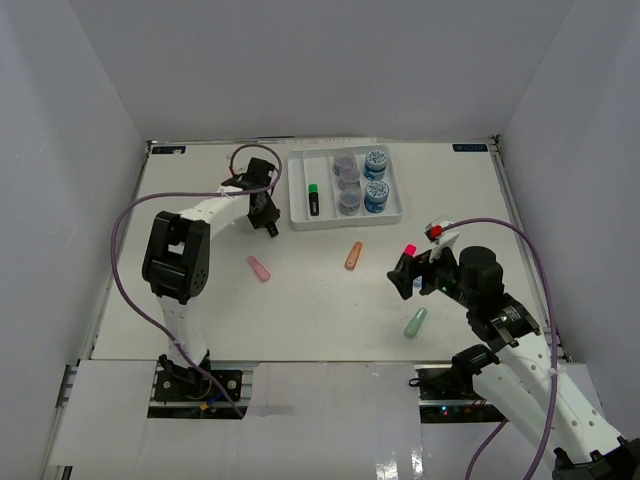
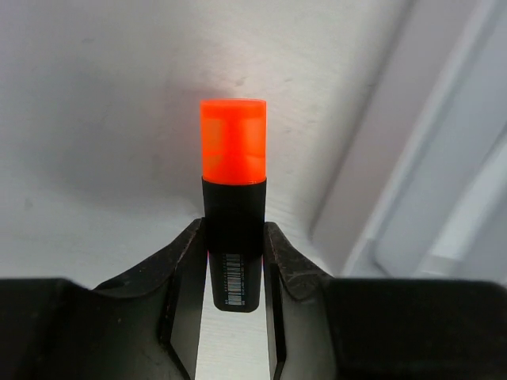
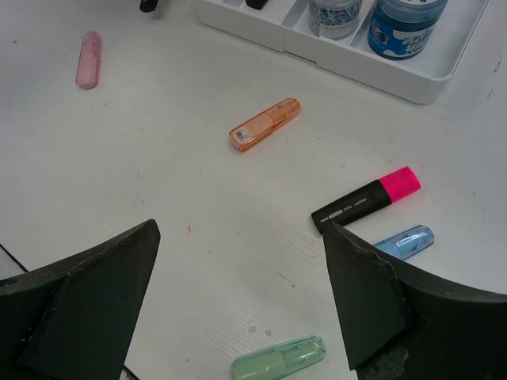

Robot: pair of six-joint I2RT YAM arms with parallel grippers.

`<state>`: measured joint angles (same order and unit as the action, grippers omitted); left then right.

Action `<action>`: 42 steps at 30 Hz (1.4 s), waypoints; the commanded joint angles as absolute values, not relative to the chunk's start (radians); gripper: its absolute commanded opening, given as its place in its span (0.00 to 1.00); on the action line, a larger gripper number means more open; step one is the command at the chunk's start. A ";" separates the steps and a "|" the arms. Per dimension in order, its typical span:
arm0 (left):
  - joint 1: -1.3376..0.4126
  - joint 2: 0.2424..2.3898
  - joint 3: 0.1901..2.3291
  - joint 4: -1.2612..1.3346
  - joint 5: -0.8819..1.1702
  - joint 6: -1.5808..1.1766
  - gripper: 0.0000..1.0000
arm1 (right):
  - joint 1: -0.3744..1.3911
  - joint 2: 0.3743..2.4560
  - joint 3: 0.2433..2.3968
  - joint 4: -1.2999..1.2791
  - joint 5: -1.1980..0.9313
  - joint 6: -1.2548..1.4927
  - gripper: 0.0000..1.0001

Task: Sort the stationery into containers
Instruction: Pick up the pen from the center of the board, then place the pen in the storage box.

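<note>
From above, the left pincer [image 1: 270, 225] reaches far out on a bent arm, with the white tray [image 1: 340, 224] just to its right. Its wrist view shows it squeezing the black body of the orange-capped highlighter [image 2: 232, 142], a good spot, as this looks light, hard and slippery. The right wrist view shows the right pincer [image 3: 242, 229] spread wide and holding nothing, with the pink-capped highlighter [image 3: 366, 202] on the counter [image 3: 158, 158] just ahead.

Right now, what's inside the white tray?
One black highlighter with green cap, three grey jars in one lane, two blue-labelled jars in the rightmost lane. The floor of the tray under the jars is covered.
</note>
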<state>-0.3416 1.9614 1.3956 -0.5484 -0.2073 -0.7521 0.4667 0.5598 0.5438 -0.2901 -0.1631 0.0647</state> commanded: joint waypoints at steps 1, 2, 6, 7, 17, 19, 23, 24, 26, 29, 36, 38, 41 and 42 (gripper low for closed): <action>-0.363 1.878 1.508 -0.522 -0.109 -0.695 0.16 | 0.471 0.557 0.543 -0.272 -0.161 0.060 0.90; -0.373 1.881 1.531 -0.522 -0.101 -0.690 0.16 | 0.471 0.560 0.543 -0.270 -0.161 0.060 0.90; -0.420 1.933 1.699 -0.525 -0.066 -0.670 0.19 | 0.471 0.563 0.548 -0.275 -0.161 0.061 0.90; -0.435 1.950 1.727 -0.523 -0.060 -0.666 0.20 | 0.471 0.563 0.548 -0.276 -0.160 0.061 0.90; -0.465 2.189 1.980 -0.514 -0.008 -0.643 0.37 | 0.471 0.565 0.563 -0.304 -0.156 0.068 0.90; -0.471 2.218 1.997 -0.497 0.018 -0.630 0.40 | 0.471 0.568 0.566 -0.307 -0.152 0.071 0.90; -0.477 2.233 2.010 -0.476 0.043 -0.617 0.55 | 0.471 0.572 0.571 -0.314 -0.135 0.086 0.90; -0.477 2.232 2.008 -0.476 0.041 -0.617 0.58 | 0.471 0.572 0.572 -0.316 -0.120 0.092 0.90; -0.477 2.221 2.006 -0.472 0.043 -0.609 0.67 | 0.469 0.594 0.577 -0.324 -0.092 0.124 0.90; -0.477 2.183 1.987 -0.471 0.038 -0.597 0.75 | 0.469 0.658 0.603 -0.359 -0.025 0.173 0.91; -0.477 1.966 1.852 -0.469 -0.057 -0.507 0.98 | 0.471 0.848 0.650 -0.361 0.110 0.296 0.97; -0.474 1.896 1.769 -0.469 -0.128 -0.476 0.98 | 0.471 0.922 0.669 -0.353 0.133 0.327 1.00; -0.447 1.761 1.629 -0.466 -0.178 -0.417 0.98 | 0.471 1.020 0.680 -0.313 0.181 0.388 0.95; -0.424 1.697 1.593 -0.465 -0.186 -0.404 0.98 | 0.469 1.047 0.687 -0.304 0.202 0.403 0.94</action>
